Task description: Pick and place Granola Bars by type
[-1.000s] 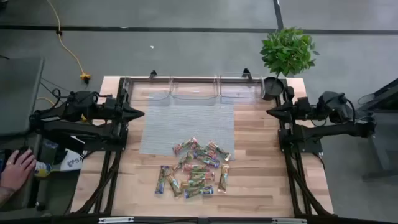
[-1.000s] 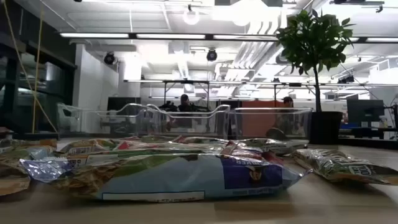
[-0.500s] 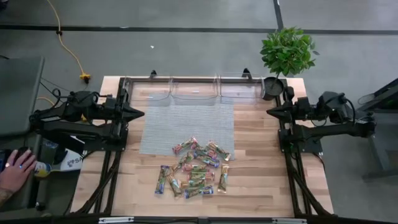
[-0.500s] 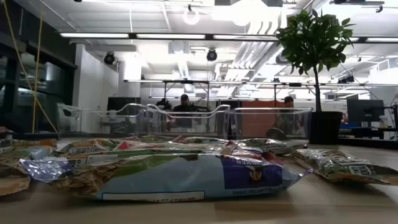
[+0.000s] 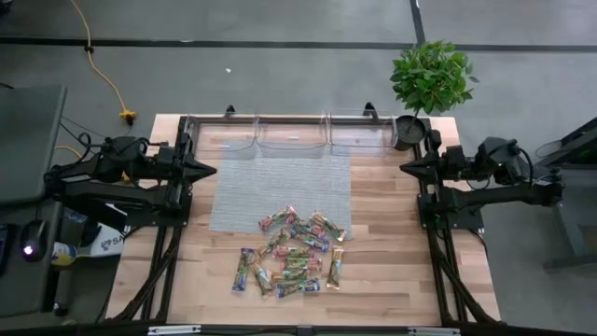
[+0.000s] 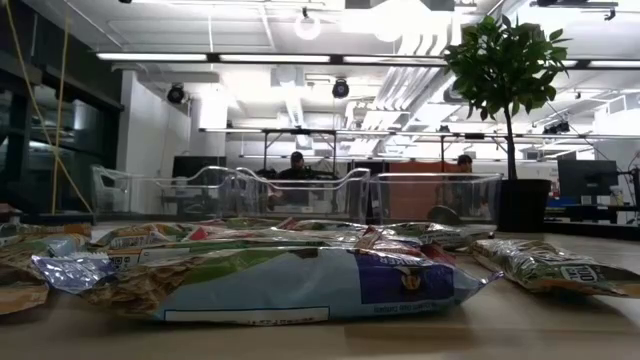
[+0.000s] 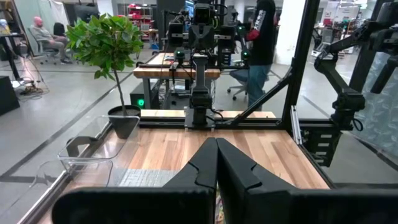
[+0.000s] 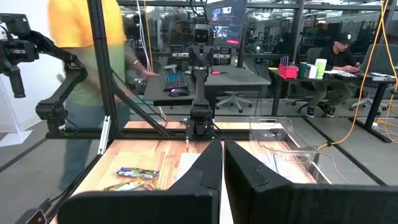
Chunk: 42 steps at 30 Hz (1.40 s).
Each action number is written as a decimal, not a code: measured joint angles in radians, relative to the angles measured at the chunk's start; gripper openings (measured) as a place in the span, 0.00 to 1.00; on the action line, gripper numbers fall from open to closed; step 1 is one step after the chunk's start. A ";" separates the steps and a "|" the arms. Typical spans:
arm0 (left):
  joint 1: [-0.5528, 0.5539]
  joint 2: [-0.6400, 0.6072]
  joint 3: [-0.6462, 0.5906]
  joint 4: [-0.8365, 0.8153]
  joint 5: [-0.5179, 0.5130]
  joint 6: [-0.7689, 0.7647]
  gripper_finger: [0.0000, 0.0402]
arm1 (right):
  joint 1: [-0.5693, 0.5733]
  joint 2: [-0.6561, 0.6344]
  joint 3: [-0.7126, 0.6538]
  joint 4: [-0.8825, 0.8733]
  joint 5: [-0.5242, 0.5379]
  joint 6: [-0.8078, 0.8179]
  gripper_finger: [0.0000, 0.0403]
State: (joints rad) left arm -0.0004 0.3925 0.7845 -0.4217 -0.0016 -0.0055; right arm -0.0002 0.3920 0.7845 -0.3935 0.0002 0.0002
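The granola bars (image 5: 293, 251) lie in a loose heap on the near half of the wooden table, shiny wrappers in blue-silver, red-pink and green-orange; the low view shows them close up (image 6: 300, 275), and a few show in the right wrist view (image 8: 138, 176). My left gripper (image 5: 213, 170) waits at the table's left edge, fingers shut (image 7: 217, 144), pointing toward the right. My right gripper (image 5: 404, 168) waits at the right edge, fingers shut (image 8: 222, 146), pointing toward the left. Both are well away from the heap.
A grey mat (image 5: 280, 191) lies just beyond the heap. Three clear plastic bins (image 5: 293, 136) stand in a row along the far edge. A potted plant (image 5: 430, 79) stands at the far right corner. People show in the room behind the table.
A person's hand at the picture's left edge, beside the table, has drawn back out of view. Neither arm nor the bars have moved.
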 joint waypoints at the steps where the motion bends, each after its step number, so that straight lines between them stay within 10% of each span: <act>1: 0.000 0.000 0.000 0.000 0.000 0.000 0.00 | 0.000 0.000 0.000 0.000 0.000 0.000 0.00; 42: 0.000 0.000 0.000 0.010 0.005 -0.006 0.00 | 0.000 0.000 0.000 0.000 0.000 0.000 0.00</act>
State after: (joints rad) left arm -0.0004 0.3927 0.7845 -0.4122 0.0036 -0.0113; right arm 0.0001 0.3920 0.7845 -0.3934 0.0002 0.0002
